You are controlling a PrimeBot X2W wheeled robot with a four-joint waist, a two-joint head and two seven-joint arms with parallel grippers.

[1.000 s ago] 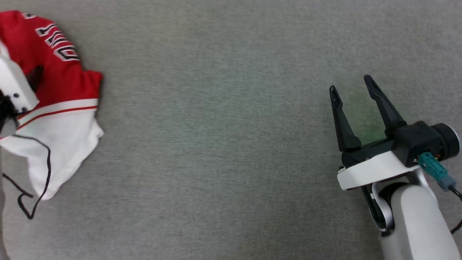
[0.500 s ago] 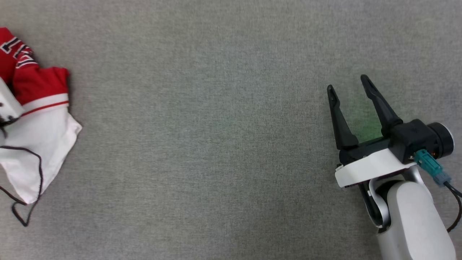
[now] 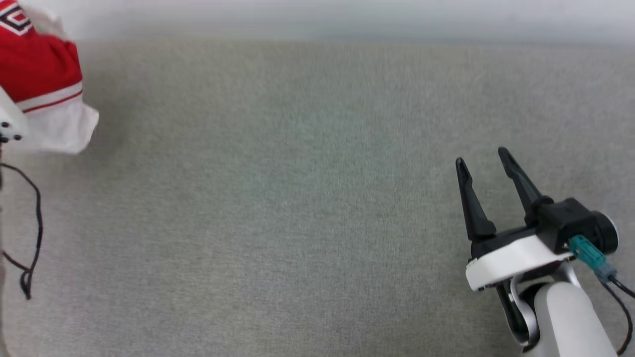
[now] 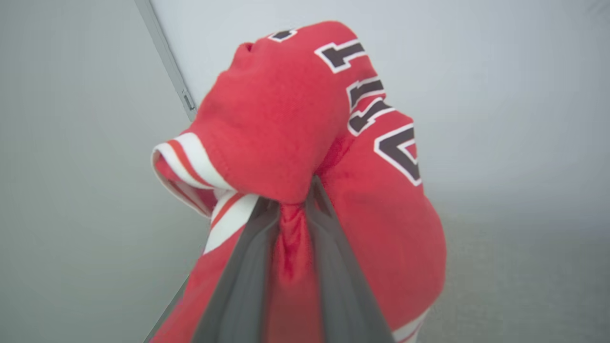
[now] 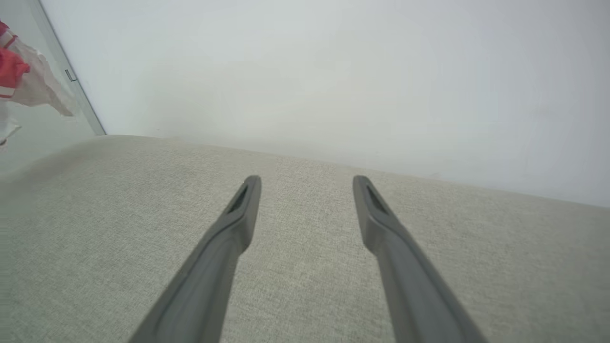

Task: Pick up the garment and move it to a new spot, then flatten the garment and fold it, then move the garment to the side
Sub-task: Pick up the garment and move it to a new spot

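Where the garment (image 3: pixel 42 79) is: at the upper left corner of the head view, bunched, red above and white below, with a red-and-white striped band between. Part of it runs off the frame.
left gripper (image 4: pixel 291 207): clenched on the garment. In the left wrist view its two grey fingers (image 4: pixel 248 271) converge with a twist of red cloth pinched between them, and a fold covers their tips.
garment, left wrist view: draped over and around the fingers, with black white-edged lettering on its right side, striped trim on its left and a pale wall behind.
garment, right wrist view: a red and white scrap at the far left edge, higher than the far edge of the surface.
contact with the surface: I cannot tell whether the lower white edge touches.
right gripper (image 3: pixel 481 155): released, jaws spread wide with nothing between them. It sits at the lower right of the head view, fingers pointing up that view, over bare cloth.
spacing: garment and right gripper are well apart, at opposite sides.
surface (image 3: pixel 278 198): grey woven cloth, its far edge meeting the wall (image 3: pixel 317 17).
cable (image 3: pixel 34 218): thin and black, hanging in a loop at the left edge below the garment.
plug (image 3: pixel 588 253): teal, on the right wrist, with a dark lead trailing off.
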